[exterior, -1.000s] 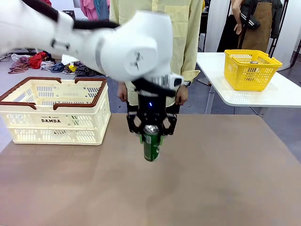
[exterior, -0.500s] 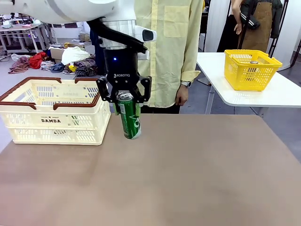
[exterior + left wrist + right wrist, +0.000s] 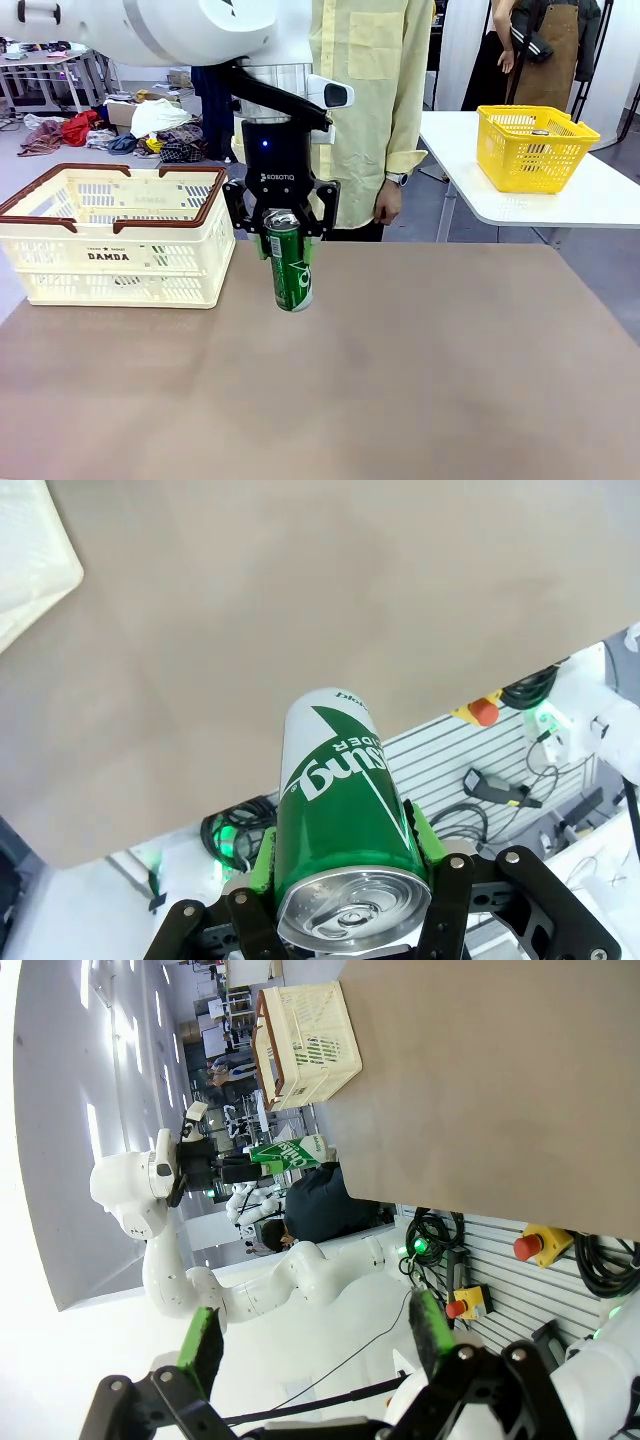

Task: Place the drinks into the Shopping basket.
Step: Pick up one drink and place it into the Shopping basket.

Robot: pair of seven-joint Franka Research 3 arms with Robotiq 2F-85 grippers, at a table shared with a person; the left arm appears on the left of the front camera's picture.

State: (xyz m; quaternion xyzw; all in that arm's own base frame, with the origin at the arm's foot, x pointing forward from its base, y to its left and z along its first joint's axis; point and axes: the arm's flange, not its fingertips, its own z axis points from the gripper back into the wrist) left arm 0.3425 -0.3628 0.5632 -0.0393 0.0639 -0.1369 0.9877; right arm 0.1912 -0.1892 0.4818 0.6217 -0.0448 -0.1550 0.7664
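One can (image 3: 290,272), green w/ white marks and silver top up, hangs in the L gripper (image 3: 286,250) above the table (image 3: 420,380), clear of the surface.

1. Can pos.: just right of the basket (image 3: 120,258), near its right front corner. It is outside the rim, not over the opening. Approx. upright, bottom end tipped slightly to pic right.

2. L gripper: points down, fingers pinching the can's upper part from both sides, green pads (image 3: 263,250) flat on the can wall. L wrist view agrees: the can (image 3: 340,800) sits between the pads (image 3: 262,865) of the L gripper (image 3: 345,865), top toward the palm, base toward the table. A corner of the basket (image 3: 30,560) shows at the upper left edge.

3. R gripper (image 3: 315,1345): fingers spread wide, empty. Its cam looks across the table from the robot side. Far off it shows the can (image 3: 290,1152) in the L arm's grip, w/ the basket (image 3: 310,1030) beyond.

4. Basket: cream, slotted, brown rim, "DAMDA" on the front wall. It stands on the table's far left part.

5. Surroundings: a person (image 3: 370,100) in a yellow shirt stands at the far edge, just behind the L gripper. A yellow basket (image 3: 530,155) sits on a separate white table (image 3: 570,205), far right.
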